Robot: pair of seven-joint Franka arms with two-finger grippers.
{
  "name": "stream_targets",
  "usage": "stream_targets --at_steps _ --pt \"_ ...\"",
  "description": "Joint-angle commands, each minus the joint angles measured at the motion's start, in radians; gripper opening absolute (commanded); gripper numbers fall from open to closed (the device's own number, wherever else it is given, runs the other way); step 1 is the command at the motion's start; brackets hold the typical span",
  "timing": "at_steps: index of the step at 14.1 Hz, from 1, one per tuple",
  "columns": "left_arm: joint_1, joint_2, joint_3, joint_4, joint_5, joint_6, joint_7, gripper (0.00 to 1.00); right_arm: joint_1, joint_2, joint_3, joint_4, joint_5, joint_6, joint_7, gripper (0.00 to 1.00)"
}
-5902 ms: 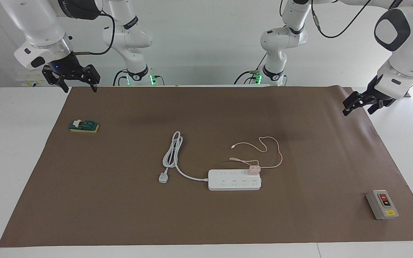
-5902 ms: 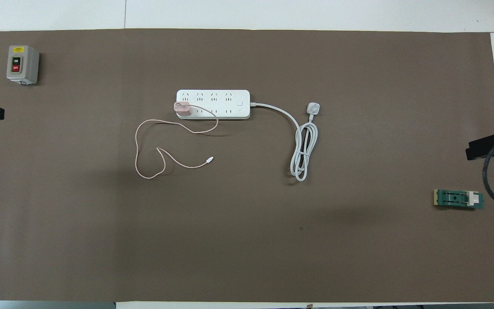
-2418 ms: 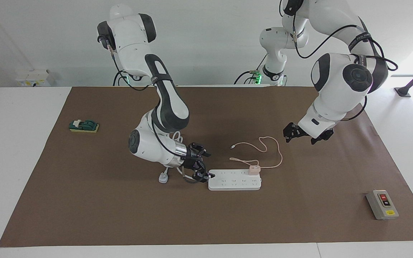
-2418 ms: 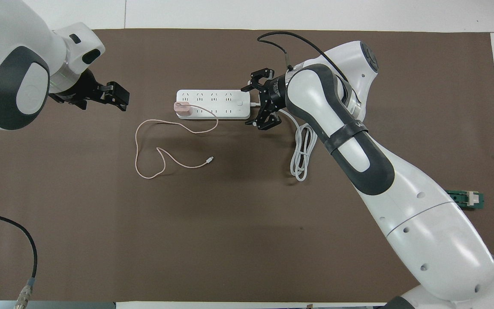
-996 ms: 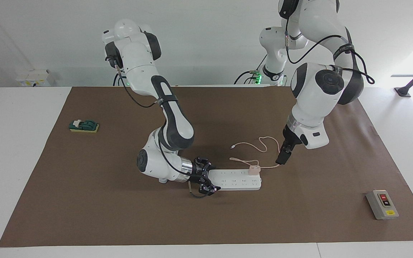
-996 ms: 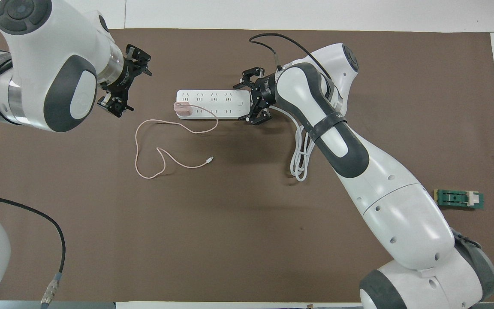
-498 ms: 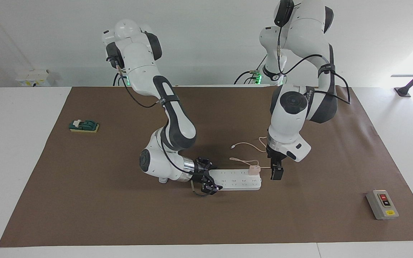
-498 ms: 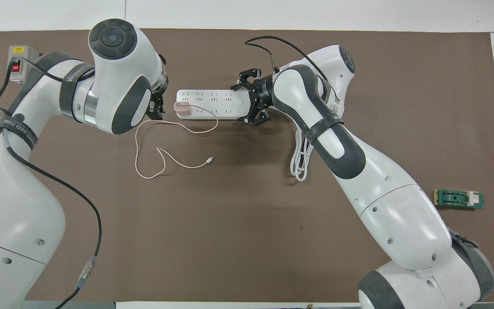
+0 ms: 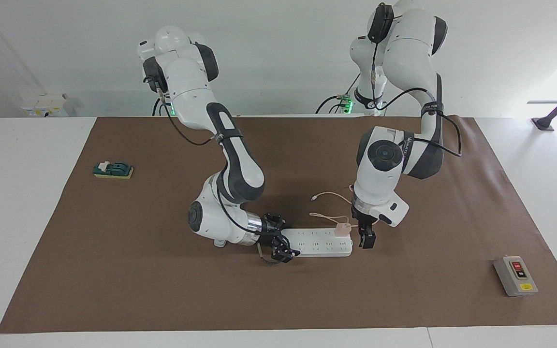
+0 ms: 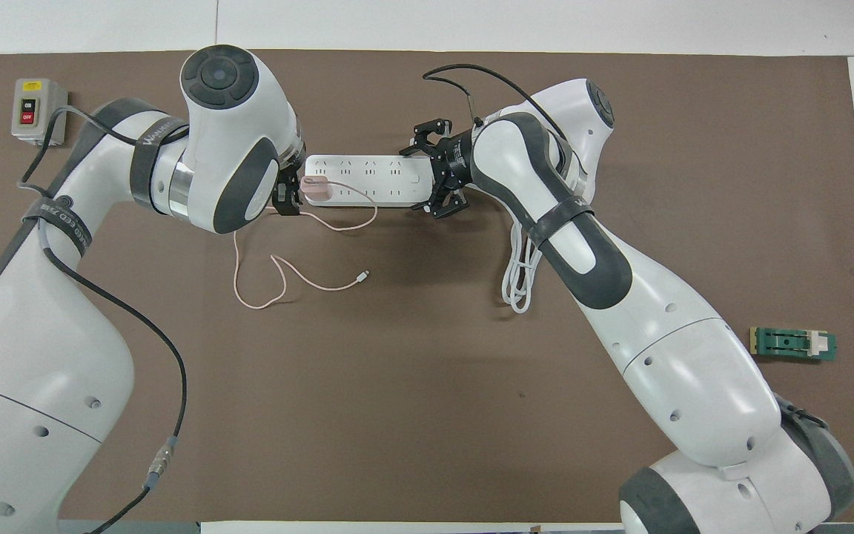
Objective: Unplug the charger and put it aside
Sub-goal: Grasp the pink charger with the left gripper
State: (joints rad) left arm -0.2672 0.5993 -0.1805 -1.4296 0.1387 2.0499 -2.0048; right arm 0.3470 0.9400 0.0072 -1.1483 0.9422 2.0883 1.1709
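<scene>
Mid-mat, toward the edge farther from the robots: white plastic power strip (image 9: 316, 242), long flat bar with rounded corners, lying along the table. Pale pink cube charger (image 9: 342, 229) sits plugged into the strip's end toward the left arm's side, in the socket row nearer the robots. Its thin pink cable (image 10: 264, 267) loops loosely over the brown paper mat (image 9: 162, 290), nearer the robots than the strip.

Right gripper (image 9: 279, 244) is low at the strip's other end, fingers spread apart and straddling that end; contact cannot be confirmed. Left gripper (image 9: 366, 237) points straight down just beside the charger end of the strip, apart from the charger; finger gap cannot be told.

White cord (image 10: 522, 252) lies coiled toward the right arm's end. Grey switch box (image 9: 515, 275) and green block (image 9: 113, 170) sit near opposite mat edges, well apart from the strip, with bare mat between.
</scene>
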Motion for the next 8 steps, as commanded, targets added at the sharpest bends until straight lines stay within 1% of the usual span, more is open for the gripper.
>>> stream_targets --at_steps 1,2,3,4,5,6,7,8 --pt "-0.013 0.020 0.010 0.026 -0.022 0.009 -0.011 1.00 -0.005 -0.020 -0.007 -0.065 -0.026 -0.045 -0.031 0.97" --pt "-0.013 0.022 0.010 0.023 -0.022 0.009 -0.011 1.00 -0.003 -0.020 -0.007 -0.071 -0.028 -0.039 -0.034 0.96" --pt "-0.013 0.022 0.010 0.021 -0.022 0.009 -0.009 0.98 -0.003 -0.020 -0.009 -0.071 -0.028 -0.042 -0.034 0.94" --pt "-0.013 0.022 0.009 0.020 -0.024 0.009 -0.006 0.94 -0.005 -0.021 -0.009 -0.071 -0.028 -0.047 -0.033 0.85" --pt "-0.013 0.022 0.009 0.018 -0.031 0.009 -0.008 0.88 -0.005 -0.021 -0.009 -0.073 -0.028 -0.045 -0.034 0.80" --pt "-0.013 0.022 0.009 0.018 -0.042 0.007 -0.008 0.81 -0.006 -0.021 -0.009 -0.079 -0.026 -0.037 -0.034 0.76" --pt "-0.015 0.022 0.009 0.018 -0.045 0.006 -0.009 0.77 -0.006 -0.021 -0.009 -0.080 -0.025 -0.039 -0.034 0.73" --pt "-0.018 0.022 0.009 0.018 -0.048 0.003 -0.012 0.75 -0.006 -0.021 -0.009 -0.080 -0.025 -0.037 -0.034 0.73"
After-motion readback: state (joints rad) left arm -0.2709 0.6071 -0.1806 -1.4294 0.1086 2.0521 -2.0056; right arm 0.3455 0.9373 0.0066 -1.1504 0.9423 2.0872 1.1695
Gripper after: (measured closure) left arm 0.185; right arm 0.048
